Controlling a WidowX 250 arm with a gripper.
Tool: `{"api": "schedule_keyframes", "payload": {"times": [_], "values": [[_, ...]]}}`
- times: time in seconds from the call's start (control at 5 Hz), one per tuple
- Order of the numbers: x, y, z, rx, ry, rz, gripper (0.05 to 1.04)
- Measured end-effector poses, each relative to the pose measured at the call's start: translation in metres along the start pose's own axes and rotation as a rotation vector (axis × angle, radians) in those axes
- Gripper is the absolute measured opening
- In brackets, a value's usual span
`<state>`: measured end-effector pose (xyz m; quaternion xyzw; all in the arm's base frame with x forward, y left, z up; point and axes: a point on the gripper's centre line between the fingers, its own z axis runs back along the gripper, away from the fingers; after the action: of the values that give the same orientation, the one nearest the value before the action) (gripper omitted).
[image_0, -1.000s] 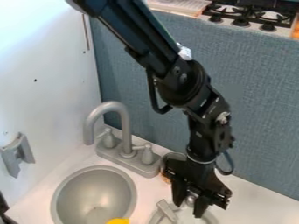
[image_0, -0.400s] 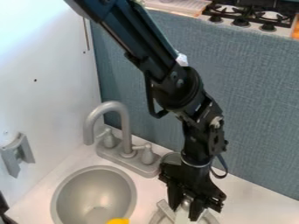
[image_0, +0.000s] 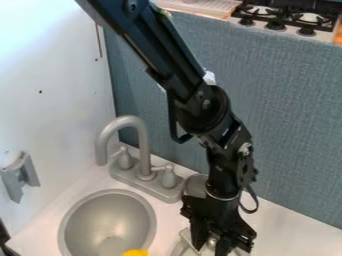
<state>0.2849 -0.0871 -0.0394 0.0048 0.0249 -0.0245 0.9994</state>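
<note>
Camera view: pincer (image_0: 212, 245) hangs low over the counter (image_0: 300, 230), at the bottom edge. Can't tell how far open it is or whether it has hold of anything.

Grey piece (image_0: 189, 239), flat bar plus curved rim, sits right by it, partly cut off; contact unclear.

Obstacles: grey faucet (image_0: 142, 145) and its two handles, left of the arm; blue-grey panel (image_0: 294, 135) behind. Grey bracket (image_0: 20, 175) on the white wall (image_0: 53, 115), far left. Stove (image_0: 284, 17) beyond the panel.

Containers: round grey basin (image_0: 107, 220) in front of the faucet, paler disc (image_0: 112, 245) low inside. Yellow thing (image_0: 135, 253) at its lower right; can't tell if inside. Grey round container (image_0: 194, 185) right of the faucet, partly behind the pincer, contents not readable.
</note>
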Motion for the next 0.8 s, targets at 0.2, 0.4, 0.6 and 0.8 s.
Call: {"api": "schedule_keyframes", "payload": {"times": [0.2, 0.4, 0.6, 0.8], "values": [[-0.002, 0.000, -0.002, -0.002, 0.013, -0.016, 0.871], [-0.001, 0.000, -0.002, 0.001, 0.003, -0.006, 1.012], [0.000, 0.000, 0.018, -0.009, -0.052, 0.011, 1.008], [-0.006, 0.000, 0.054, -0.027, -0.107, 0.077, 1.008]]}}
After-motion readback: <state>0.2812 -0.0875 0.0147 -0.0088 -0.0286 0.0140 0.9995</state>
